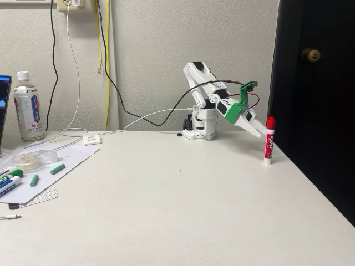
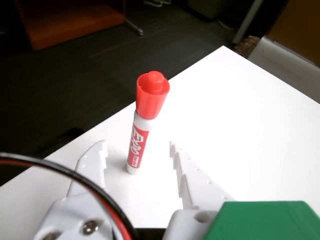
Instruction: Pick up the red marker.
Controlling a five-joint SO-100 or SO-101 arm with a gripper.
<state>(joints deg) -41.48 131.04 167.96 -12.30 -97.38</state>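
Observation:
The red marker (image 1: pixel 269 141) stands upright, cap up, near the table's right edge in the fixed view. Its red cap, white barrel and red label show plainly in the wrist view (image 2: pixel 145 122). My gripper (image 1: pixel 259 132) reaches toward it from the left, tilted downward, fingertips just short of the barrel. In the wrist view the gripper (image 2: pixel 137 149) is open, its two white fingers (image 2: pixel 192 172) either side of the marker's lower barrel, not touching it.
In the fixed view the table (image 1: pixel 183 210) ends just right of the marker at a dark door (image 1: pixel 316 100). At far left lie paper (image 1: pixel 52 166), green chalk pieces (image 1: pixel 57 168), green-capped markers (image 1: pixel 11 180), a tape roll (image 1: pixel 30 159) and a bottle (image 1: pixel 28 108). Cables (image 1: pixel 144 116) run along the back wall.

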